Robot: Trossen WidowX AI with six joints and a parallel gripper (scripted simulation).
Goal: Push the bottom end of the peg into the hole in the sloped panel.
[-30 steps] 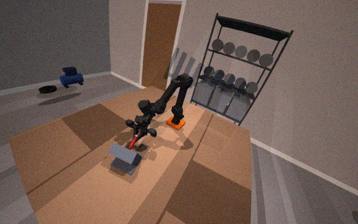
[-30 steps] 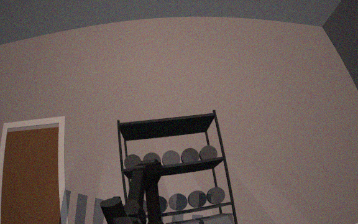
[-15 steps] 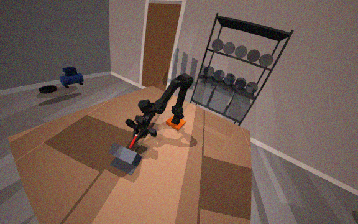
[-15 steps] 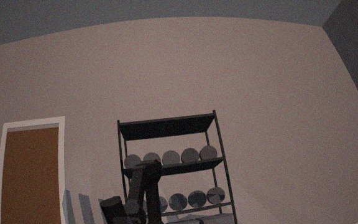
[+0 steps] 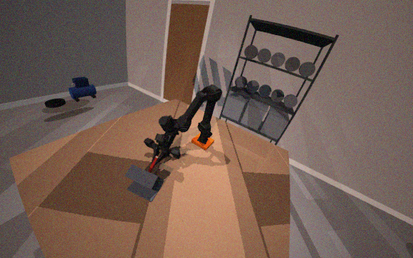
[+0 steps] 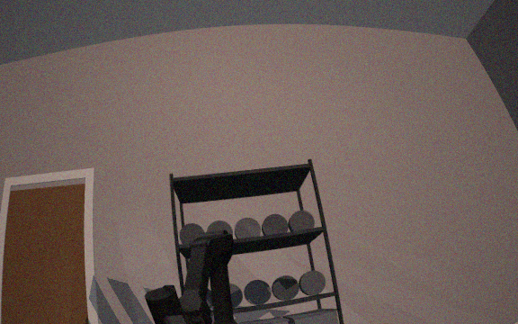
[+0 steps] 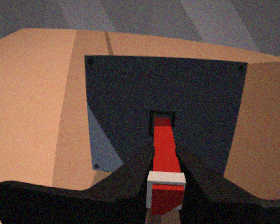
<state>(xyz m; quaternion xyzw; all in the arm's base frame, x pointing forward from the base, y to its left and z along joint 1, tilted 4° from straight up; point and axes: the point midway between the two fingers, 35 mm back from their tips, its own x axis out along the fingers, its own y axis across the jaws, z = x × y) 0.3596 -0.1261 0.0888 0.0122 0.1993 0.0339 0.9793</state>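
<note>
The red square-sided peg [image 5: 152,166] [image 7: 165,140] has a white band near its top end. My gripper [image 5: 157,157] [image 7: 163,151] is shut on the peg, which slants down toward the grey sloped panel [image 5: 139,175] [image 7: 123,90]. In the wrist view the square hole [image 7: 162,114] shows as a dark rim above and on both sides of the peg's far end. The flat sides look roughly parallel to the hole's edges. The far end is over or just inside the hole mouth; which one cannot be told. The exterior view shows only the upper arm, not peg or panel.
The panel stands on the wooden table [image 5: 199,215] in front of the arm's orange base [image 5: 200,144]. Small dark screws mark the panel's corners. A shelf rack [image 5: 276,66] [image 6: 245,245] and a door [image 5: 185,50] [image 6: 43,252] are in the background.
</note>
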